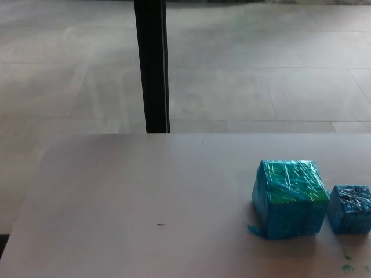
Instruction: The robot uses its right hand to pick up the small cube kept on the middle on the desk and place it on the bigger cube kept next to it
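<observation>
Small cube: while no hand is near it, the small cube [350,209] rests on the desk [145,202] by the right edge, untouched.
Big cube: the big cube [289,198] stands just left of it, nearly touching, its flat top bare, probably so the lift across is short.
Hands: neither shows, so whether their fingers are wide or closed cannot be told.
Stage: pick-up not yet begun.
Beyond: a dark post [152,66] rises behind the far edge, over tiled floor [261,69].

High head view over desk [145,202]
</observation>
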Controlling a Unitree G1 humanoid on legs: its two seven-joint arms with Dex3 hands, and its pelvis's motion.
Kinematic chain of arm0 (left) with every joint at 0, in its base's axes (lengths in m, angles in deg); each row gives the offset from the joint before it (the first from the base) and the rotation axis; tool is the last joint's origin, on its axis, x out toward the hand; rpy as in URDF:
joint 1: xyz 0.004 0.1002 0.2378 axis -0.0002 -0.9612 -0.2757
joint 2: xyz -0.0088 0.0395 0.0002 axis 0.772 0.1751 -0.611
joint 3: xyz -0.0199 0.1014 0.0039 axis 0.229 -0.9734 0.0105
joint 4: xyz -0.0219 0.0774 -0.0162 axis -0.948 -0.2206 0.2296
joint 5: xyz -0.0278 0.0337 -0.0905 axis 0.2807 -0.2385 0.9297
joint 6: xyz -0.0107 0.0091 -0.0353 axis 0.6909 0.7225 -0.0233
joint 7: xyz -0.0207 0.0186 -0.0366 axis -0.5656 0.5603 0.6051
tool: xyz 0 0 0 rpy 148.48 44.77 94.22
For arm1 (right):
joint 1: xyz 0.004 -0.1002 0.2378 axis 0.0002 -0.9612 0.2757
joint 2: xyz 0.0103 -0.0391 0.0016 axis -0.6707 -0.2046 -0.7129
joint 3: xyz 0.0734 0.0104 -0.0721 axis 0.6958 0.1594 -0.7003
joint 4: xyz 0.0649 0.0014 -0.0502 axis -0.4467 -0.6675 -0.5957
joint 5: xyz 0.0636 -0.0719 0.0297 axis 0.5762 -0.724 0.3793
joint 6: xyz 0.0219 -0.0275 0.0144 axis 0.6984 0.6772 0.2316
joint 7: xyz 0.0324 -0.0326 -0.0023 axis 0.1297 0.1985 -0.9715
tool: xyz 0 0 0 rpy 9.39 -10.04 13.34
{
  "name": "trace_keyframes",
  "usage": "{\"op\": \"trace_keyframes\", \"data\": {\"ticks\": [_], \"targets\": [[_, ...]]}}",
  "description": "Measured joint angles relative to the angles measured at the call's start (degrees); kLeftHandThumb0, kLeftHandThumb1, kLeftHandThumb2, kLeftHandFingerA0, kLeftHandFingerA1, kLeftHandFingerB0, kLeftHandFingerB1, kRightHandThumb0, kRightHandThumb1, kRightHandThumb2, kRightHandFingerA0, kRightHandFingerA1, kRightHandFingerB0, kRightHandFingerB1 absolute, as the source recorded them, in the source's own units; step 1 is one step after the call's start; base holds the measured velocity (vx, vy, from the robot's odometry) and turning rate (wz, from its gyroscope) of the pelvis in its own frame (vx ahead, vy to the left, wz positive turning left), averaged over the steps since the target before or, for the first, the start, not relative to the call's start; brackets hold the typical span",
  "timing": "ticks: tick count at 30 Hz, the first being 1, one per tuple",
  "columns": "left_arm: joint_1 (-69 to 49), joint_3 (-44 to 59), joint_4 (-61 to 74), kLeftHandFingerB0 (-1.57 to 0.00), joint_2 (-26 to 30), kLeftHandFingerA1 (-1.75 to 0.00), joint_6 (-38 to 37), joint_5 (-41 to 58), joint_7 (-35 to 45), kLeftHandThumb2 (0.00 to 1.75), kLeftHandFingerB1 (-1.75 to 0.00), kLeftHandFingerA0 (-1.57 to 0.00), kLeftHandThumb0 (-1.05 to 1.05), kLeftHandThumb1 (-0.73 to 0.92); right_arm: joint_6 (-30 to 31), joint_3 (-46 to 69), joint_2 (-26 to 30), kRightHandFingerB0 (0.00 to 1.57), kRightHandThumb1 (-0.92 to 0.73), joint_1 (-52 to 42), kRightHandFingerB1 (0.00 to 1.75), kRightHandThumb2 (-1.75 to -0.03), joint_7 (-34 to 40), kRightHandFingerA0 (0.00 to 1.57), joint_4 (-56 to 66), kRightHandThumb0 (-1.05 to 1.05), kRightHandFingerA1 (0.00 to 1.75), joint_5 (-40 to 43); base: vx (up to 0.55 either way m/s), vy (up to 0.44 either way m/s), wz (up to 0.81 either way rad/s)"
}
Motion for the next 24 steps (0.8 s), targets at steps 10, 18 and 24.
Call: {"op": "trace_keyframes", "data": {"ticks": [10, 18, 24], "targets": [[-0.3, 0.3, -0.8, -0.46, 0.1, -0.65, -1.3, 1.0, 2.7, 1.02, -0.58, -0.43, -0.72, 0.58, 1.2, 7.1, 3.6, 0.44, -0.76, 1.9, 0.58, -0.63, 2.9, 0.52, 1.6, -0.62, 0.96, 3.2, 0.00, 0.000, 0.00], [-0.5, 0.5, -1.1, -0.59, 0.3, -0.59, -1.9, 1.2, 3.5, 0.61, -0.48, -0.49, -0.73, 0.67, 4.3, 11.0, 8.8, 0.44, -0.77, 6.1, 0.61, -0.63, 7.0, 0.51, 3.4, -0.62, 0.94, 5.3, 0.00, 0.000, 0.00], [-0.4, 0.3, -1.3, -0.57, 0.3, -0.62, -2.0, 1.2, 3.7, 0.61, -0.49, -0.50, -0.73, 0.70, 6.5, 12.6, 10.9, 0.50, -0.72, 9.6, 0.49, -0.62, 8.7, 0.62, 7.5, -0.62, 0.98, 6.8, 0.00, 0.000, 0.00]]}}
